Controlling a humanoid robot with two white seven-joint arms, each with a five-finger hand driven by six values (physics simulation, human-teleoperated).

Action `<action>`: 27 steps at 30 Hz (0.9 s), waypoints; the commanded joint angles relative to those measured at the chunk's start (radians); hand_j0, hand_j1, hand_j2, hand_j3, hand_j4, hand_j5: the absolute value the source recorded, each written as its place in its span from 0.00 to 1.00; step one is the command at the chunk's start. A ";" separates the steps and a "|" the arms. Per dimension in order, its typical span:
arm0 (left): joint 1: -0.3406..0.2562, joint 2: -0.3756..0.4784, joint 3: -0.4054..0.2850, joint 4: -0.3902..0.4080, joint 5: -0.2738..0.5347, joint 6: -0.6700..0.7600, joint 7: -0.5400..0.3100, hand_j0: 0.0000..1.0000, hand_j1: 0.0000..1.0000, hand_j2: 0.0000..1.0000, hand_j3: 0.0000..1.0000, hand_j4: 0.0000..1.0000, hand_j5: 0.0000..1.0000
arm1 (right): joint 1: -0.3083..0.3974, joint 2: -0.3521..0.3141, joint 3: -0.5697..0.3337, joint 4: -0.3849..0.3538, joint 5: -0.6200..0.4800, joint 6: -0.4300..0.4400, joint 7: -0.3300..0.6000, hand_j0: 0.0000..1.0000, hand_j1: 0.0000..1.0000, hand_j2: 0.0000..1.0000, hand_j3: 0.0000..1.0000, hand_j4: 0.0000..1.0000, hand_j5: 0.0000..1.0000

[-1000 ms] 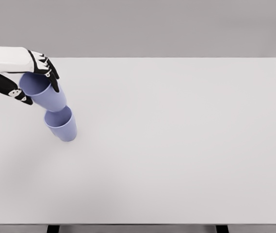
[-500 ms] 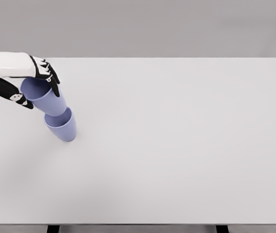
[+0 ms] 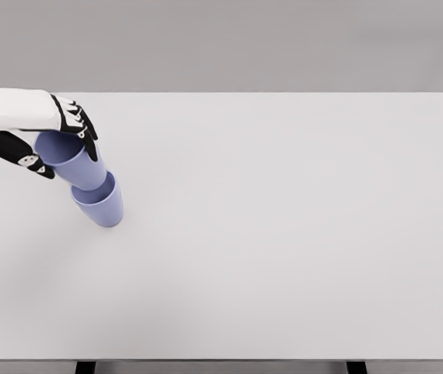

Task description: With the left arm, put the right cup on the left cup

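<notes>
Left hand (image 3: 50, 136) enters from the left edge on a white forearm, at the far left of the table (image 3: 283, 234). Black and white fingers (image 3: 77, 125) curl over the far side of the upper cup (image 3: 77, 164); the thumb, dark with small white marks, sits on the near-left side of the same cup. Grip is closed around the cup near its rim, with the rim partly hidden behind the hand.

Upper cup: pale blue-violet, tilted, mouth leaning toward the upper left, base pointing down and to the right. Its base sits inside the mouth of the lower cup (image 3: 100, 204). How deep it has gone in cannot be told, as the lower rim hides the base.

Lower cup: same colour, standing on the table just near and right of the hand. It looks slightly tilted in the same direction as the upper one. A faint shadow lies at its base on the near side.

Both cups sit in the left part of the table, toward the far half.

Table: plain light grey top, filling most of the view. Two dark leg stubs show under the near edge. Grey backdrop behind the far edge.

Right arm does not appear.
</notes>
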 commanded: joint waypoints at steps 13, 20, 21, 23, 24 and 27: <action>0.000 0.003 -0.005 0.000 0.010 0.003 0.001 0.60 0.60 0.60 0.60 0.60 0.60 | 0.000 0.000 0.000 0.000 0.001 0.000 0.000 1.00 1.00 1.00 1.00 1.00 1.00; 0.011 -0.031 -0.005 0.052 0.010 0.003 0.001 0.60 0.60 0.60 0.60 0.60 0.60 | 0.000 0.000 0.000 0.000 0.001 0.000 0.000 1.00 1.00 1.00 1.00 1.00 1.00; 0.011 -0.032 -0.007 0.054 0.010 0.003 0.001 0.60 0.60 0.60 0.60 0.60 0.60 | 0.000 0.000 0.000 0.000 0.001 0.000 0.000 1.00 1.00 1.00 1.00 1.00 1.00; 0.014 -0.032 -0.007 0.056 0.010 0.003 0.001 0.60 0.60 0.60 0.60 0.60 0.60 | 0.000 0.000 0.000 0.000 0.001 0.000 0.000 1.00 1.00 1.00 1.00 1.00 1.00; 0.017 -0.034 -0.008 0.054 0.010 0.003 0.001 0.60 0.60 0.60 0.60 0.60 0.60 | 0.000 0.000 0.000 0.000 0.001 0.000 0.000 1.00 1.00 1.00 1.00 1.00 1.00; 0.018 -0.034 -0.013 0.053 0.012 0.003 0.001 0.60 0.60 0.60 0.60 0.60 0.60 | 0.000 0.000 0.000 0.000 0.001 0.000 0.000 1.00 1.00 1.00 1.00 1.00 1.00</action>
